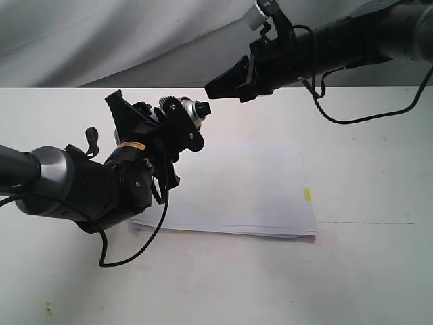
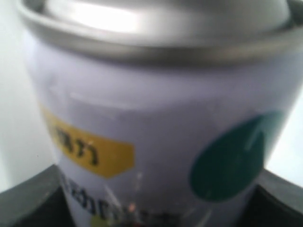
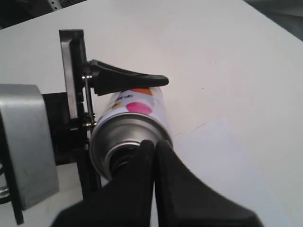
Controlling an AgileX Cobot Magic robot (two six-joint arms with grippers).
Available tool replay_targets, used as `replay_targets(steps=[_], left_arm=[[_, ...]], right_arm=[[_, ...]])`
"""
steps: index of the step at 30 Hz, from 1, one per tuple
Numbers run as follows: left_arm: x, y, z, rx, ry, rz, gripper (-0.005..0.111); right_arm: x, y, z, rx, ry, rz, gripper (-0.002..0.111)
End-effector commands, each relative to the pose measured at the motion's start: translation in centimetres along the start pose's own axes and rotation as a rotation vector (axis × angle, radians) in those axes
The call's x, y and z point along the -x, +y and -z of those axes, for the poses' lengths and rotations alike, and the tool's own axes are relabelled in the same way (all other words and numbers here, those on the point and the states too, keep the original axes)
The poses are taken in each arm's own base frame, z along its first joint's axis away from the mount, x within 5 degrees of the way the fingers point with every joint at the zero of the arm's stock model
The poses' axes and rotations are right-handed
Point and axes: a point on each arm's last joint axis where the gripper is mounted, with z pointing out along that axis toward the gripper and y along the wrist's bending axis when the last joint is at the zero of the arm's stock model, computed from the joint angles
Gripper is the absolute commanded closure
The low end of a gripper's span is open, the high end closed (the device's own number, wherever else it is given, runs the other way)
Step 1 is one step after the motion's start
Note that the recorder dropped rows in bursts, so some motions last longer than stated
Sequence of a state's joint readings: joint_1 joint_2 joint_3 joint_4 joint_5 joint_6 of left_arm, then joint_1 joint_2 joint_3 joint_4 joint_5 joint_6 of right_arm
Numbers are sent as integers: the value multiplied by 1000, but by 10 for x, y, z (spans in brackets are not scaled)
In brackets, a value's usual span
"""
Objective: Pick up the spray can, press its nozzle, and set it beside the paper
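My left gripper (image 1: 162,122) is clamped on the spray can (image 2: 156,118), one finger on each side of the label. I hold it off the table, tipped over so the silver dome faces my other arm. The can is rigid metal and looks light for its size, so it won't give under the squeeze. The painted wall is smooth and round, though, and I judge it could twist or slide if I'm pushed along its axis. Mid-body is the right place to hold it: the straight wall, below the rolled rim, clear of the dome.

At the top sits the nozzle (image 1: 201,108), a small black plastic tip and the only delicate part. My right gripper (image 1: 211,88) has its fingers pressed together into a single point, empty. In the right wrist view that point lies across the can's mouth. It doesn't touch the tip yet but hangs just short of it. I think a press should go straight down the can's axis, so the push runs into my left hold, not sideways.

Below and beyond the can lies the paper (image 1: 257,183), flat, with its yellow tab (image 1: 307,194) on the far side from me, and bare table (image 1: 379,271) beside it.
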State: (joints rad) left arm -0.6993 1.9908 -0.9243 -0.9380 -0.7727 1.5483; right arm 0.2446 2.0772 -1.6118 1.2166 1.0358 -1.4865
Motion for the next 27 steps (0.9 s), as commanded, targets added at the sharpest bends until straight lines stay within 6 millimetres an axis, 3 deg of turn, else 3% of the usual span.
replay_targets(steps=[1, 22, 27], left_arm=[[6, 7, 1, 45, -25, 3, 107], [6, 7, 1, 45, -25, 3, 107], [8, 7, 1, 42, -44, -12, 107]], right_arm=[[-3, 6, 1, 53, 57, -15, 108], [-2, 8, 5, 43, 94, 7, 108], [1, 12, -5, 30, 93, 20, 108]])
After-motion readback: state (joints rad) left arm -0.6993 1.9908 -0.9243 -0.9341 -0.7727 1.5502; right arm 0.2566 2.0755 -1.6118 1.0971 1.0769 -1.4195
